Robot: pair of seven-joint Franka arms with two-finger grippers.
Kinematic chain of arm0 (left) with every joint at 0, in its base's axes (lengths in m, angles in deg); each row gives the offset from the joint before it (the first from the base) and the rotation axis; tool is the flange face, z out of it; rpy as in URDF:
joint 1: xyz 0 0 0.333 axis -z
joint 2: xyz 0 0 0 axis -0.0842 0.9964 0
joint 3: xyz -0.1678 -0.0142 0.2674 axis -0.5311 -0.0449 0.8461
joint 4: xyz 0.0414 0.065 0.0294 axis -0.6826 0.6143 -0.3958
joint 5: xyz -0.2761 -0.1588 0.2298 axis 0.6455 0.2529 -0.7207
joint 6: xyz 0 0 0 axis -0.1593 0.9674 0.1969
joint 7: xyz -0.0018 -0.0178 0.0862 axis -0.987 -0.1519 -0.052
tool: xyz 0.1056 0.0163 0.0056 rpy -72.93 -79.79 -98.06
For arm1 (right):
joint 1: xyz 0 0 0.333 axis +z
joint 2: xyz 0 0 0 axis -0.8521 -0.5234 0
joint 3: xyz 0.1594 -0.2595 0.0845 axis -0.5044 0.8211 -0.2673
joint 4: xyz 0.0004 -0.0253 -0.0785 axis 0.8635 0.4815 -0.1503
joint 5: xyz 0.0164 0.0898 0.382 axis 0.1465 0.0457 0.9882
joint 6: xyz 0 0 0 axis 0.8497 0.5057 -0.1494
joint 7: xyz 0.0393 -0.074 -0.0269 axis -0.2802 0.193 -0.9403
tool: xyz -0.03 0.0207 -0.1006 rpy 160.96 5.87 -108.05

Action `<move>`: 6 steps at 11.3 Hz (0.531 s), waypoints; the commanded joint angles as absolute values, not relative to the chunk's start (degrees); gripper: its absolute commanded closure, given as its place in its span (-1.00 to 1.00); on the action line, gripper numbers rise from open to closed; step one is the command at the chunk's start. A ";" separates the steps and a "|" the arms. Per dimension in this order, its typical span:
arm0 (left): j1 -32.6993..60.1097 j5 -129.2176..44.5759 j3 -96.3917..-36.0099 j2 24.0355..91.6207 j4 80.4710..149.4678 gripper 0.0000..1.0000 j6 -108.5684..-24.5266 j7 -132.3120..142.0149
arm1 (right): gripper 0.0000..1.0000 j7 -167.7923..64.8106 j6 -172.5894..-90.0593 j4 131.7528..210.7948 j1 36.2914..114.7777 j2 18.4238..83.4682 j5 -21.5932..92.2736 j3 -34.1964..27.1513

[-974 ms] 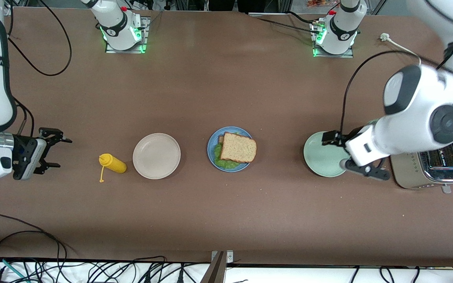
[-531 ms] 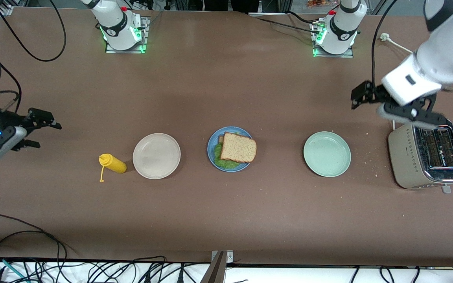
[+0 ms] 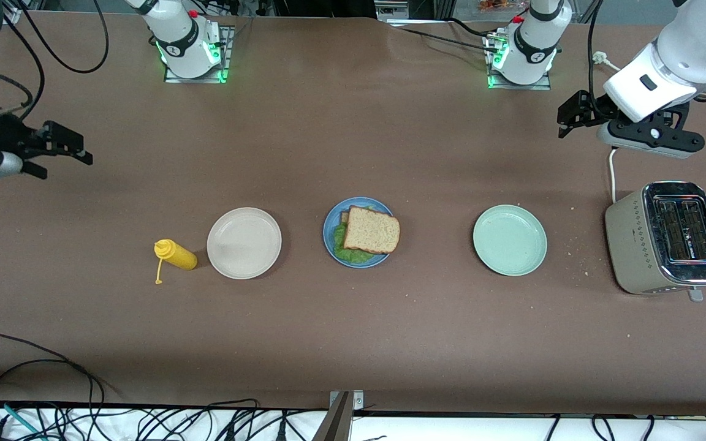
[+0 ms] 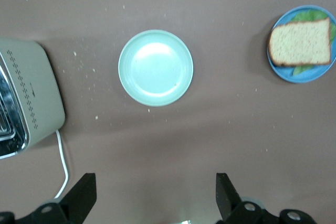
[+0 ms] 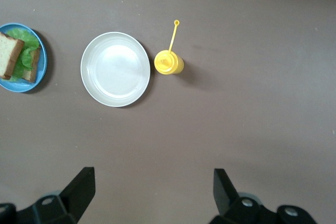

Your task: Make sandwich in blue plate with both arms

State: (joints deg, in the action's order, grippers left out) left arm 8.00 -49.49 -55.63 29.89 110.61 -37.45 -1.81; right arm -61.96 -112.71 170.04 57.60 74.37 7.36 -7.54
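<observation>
Nearest the front camera along the row of things on the brown surface (image 3: 353, 343) sits the silver toaster (image 3: 665, 237) at the left arm's end, with crumbs scattered around it; in the same row stand the pale green plate (image 3: 510, 239), the blue plate (image 3: 334, 233), the beige plate (image 3: 244, 242) and the yellow squeeze bottle (image 3: 175, 254) lying toward the right arm's end. The sandwich (image 3: 370, 230) rests on the blue plate at the centre of the row: a top bread slice over ruffled lettuce, with a second slice's corner showing at about 10 o'clock beneath it. The top slice overhangs the plate rim at about 3 o'clock, so the stack looks complete but not centred; a knock to the plate could, I judge, slide that slice off. Farther from the camera, the left gripper (image 3: 573, 116) hangs with its jaws spread wide and empty over bare surface, at about 12 o'clock from the toaster, whose white cord (image 3: 611, 174) trails just under it; a careless descent there could snag the cord and drag the toaster. The right gripper (image 3: 62, 150) is likewise spread and empty, over bare surface at about 10 o'clock from the bottle, well apart from everything. With both arms clear of the plates, the remaining risk seems small.
</observation>
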 commanded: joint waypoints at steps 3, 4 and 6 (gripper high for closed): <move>6.41 -51.31 -55.61 30.98 109.30 -1.00 -34.90 -2.13 | -1.00 -53.40 -111.15 172.80 59.93 80.48 1.66 -7.74; 6.41 -51.31 -55.70 30.89 108.86 -1.00 -34.81 -1.69 | -1.00 -53.84 -111.24 172.45 59.84 80.21 1.66 -7.57; 6.41 -51.31 -55.79 30.71 108.69 -1.00 -34.64 -1.25 | -1.00 -53.67 -111.50 170.79 59.75 78.90 1.14 -7.48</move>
State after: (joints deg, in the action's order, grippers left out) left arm 6.40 -49.50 -55.47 30.51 110.30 -35.96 -1.85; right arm -54.41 -111.04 171.47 59.54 79.43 2.62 -7.83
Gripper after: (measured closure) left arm 0.000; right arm 0.000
